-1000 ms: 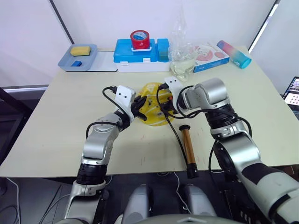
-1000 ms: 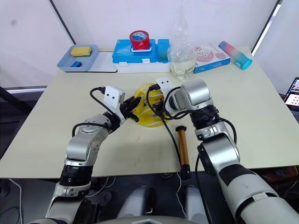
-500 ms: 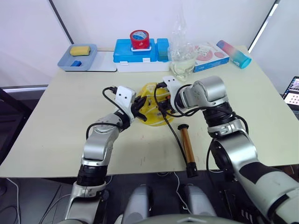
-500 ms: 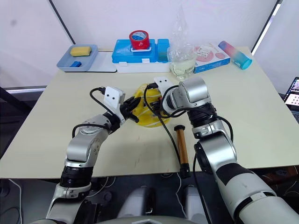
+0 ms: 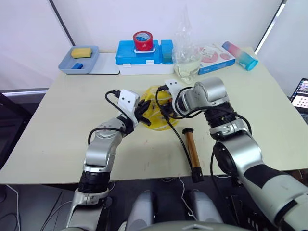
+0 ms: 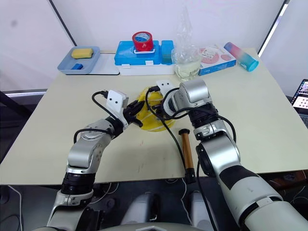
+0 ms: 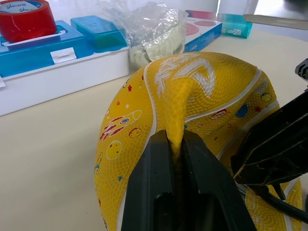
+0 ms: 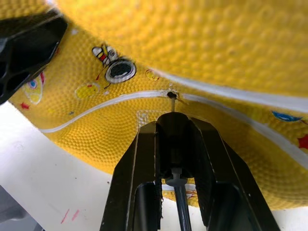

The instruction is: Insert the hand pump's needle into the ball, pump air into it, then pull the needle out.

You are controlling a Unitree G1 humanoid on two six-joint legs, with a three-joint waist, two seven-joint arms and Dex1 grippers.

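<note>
Mid-table, the left gripper (image 7: 177, 144) pinches a raised fold of the dented ball (image 7: 202, 96). The right gripper (image 8: 173, 132) clamps the needle (image 8: 171, 98), tip at the ball's seam. The hand pump (image 5: 193, 148) lies near the table's front edge, long axis front to back.

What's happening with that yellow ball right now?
Left claw pinching a fold of ball. Right claw holds needle at the ball. Nothing blocking.

right hand (image 5: 165, 109) edged leftward with the needle (image 8: 171, 100), seemingly nearer the ball (image 5: 156, 108)

The ball (image 7: 202, 96) is yellow with white seams and coloured prints; the hand pump (image 5: 193, 150) is gold-bronze and black.
</note>
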